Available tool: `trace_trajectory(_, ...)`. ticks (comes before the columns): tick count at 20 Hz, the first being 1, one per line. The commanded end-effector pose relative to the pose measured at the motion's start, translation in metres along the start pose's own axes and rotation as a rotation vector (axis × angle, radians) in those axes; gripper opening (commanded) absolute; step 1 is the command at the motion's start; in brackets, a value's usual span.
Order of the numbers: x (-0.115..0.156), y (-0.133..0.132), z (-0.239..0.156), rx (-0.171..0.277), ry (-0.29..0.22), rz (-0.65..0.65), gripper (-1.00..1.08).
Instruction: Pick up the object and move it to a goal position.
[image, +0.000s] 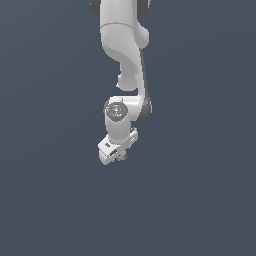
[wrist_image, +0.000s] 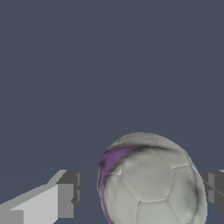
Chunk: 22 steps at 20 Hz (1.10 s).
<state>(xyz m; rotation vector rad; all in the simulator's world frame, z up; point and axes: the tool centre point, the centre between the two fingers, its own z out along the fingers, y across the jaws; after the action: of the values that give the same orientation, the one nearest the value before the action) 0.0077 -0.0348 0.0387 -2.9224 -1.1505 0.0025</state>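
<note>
In the wrist view, one white finger (wrist_image: 41, 205) stands clear of the object (wrist_image: 151, 179), a pale ball-like lump with a purple streak; the other finger (wrist_image: 213, 186) sits just beside it. The gripper (image: 120, 156) is spread, with the object between its jaws.

The object (wrist_image: 151, 183) is grey-beige, panelled with dark seams and a purple streak; the gripper (image: 116, 151) white.
</note>
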Motion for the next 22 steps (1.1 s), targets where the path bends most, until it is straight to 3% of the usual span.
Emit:
trace_trajectory(1,0.001,0.001,0.002,-0.001,0.001,0.000,1.00)
trace_trajectory(2,0.001,0.001,0.002,-0.001,0.001,0.000,-1.00)
trace_trajectory(15,0.001,0.001,-0.001,-0.002,0.001,0.001,-1.00)
trace_trajectory(22,0.002,-0.008,-0.023,-0.002,0.001,0.001,-1.00)
